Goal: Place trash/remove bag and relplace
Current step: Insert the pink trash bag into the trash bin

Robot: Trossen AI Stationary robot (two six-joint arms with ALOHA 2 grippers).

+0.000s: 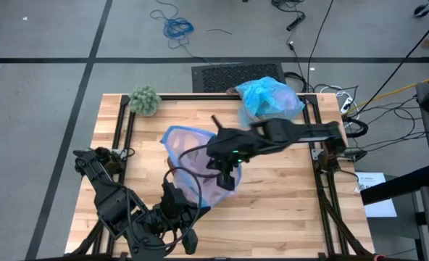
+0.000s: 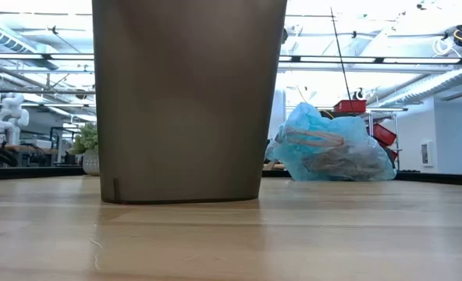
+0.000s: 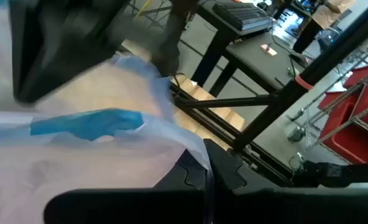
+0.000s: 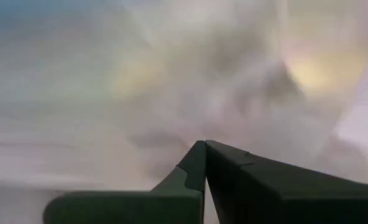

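Butcher-block table (image 1: 287, 196), seen from above. Nearest the front edge, the left gripper (image 1: 172, 205) has its jaws clenched on the near rim of the pink bag (image 1: 193, 163); just beyond, the right gripper (image 1: 227, 178) dips into that bag's mouth, jaws clenched — whether on film cannot be told. Farther back, the filled blue bag (image 1: 269, 98) lies at the rear edge, removed, with a green ball (image 1: 145, 100) at the far left. Step in hand, judged: fitting the replacement liner to the bin (image 2: 186, 101) — next, spread its rim over the bin's edges.

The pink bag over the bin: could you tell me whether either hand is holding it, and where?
The left hand is shut on the pink bag at its near edge; the right hand is shut in the bag's mouth, whether on film cannot be told.
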